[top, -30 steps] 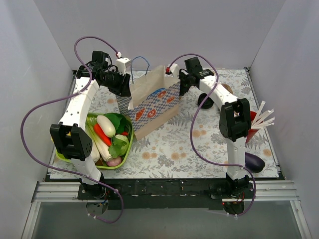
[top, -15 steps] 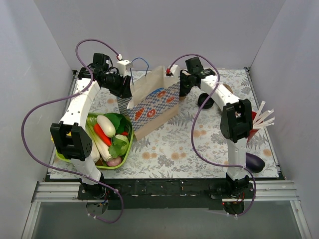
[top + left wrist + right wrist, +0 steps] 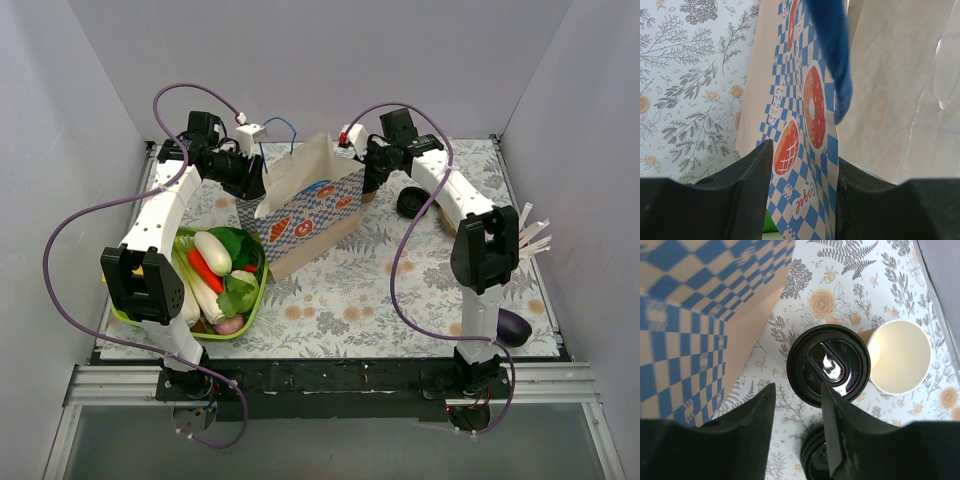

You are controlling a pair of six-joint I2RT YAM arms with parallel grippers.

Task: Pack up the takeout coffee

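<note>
Swung slightly off the bag point(image 3: 305, 205) with right jaws released, hovering over the lidded coffee cup point(image 3: 829, 365) just right of that bag, left jaws part open around its wall; probably light, crushable, best pinched gently under the stiff lid rim.

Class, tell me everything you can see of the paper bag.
The paper bag stands with its mouth open on the floral table cover. It looks like tan kraft paper, plain inside, printed outside with blue-and-white checks and orange bagel pictures. A blue twisted cord handle hangs at its rim. The left pincer is part open around one top edge.
</note>
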